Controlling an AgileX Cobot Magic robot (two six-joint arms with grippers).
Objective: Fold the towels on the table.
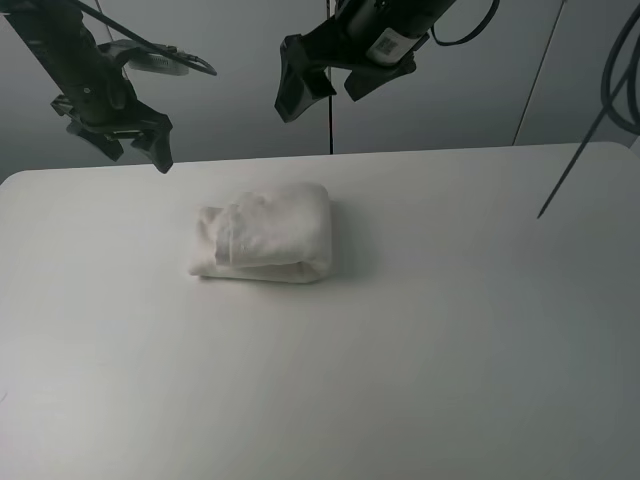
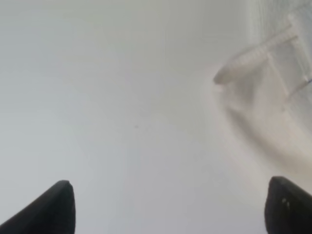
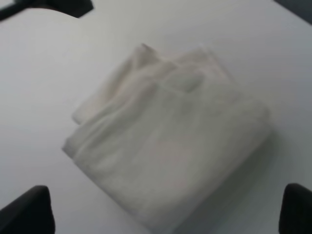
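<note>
The white terry towel [image 1: 265, 232] lies folded into a thick bundle on the white table [image 1: 450, 330], a little left of centre toward the far side. My left gripper [image 1: 135, 150] hangs open and empty above the table's far left, apart from the towel. My right gripper [image 1: 322, 95] hangs open and empty above and just behind the towel. The right wrist view looks down on the folded towel [image 3: 170, 141] between the spread fingertips [image 3: 29, 212]. The left wrist view shows bare table [image 2: 122, 97] and a blurred towel edge [image 2: 253, 56].
A grey wall [image 1: 480, 80] stands behind the table's far edge. A thin dark cable [image 1: 575, 165] hangs down at the far right. The left arm's dark tip [image 3: 53, 6] shows in a corner of the right wrist view.
</note>
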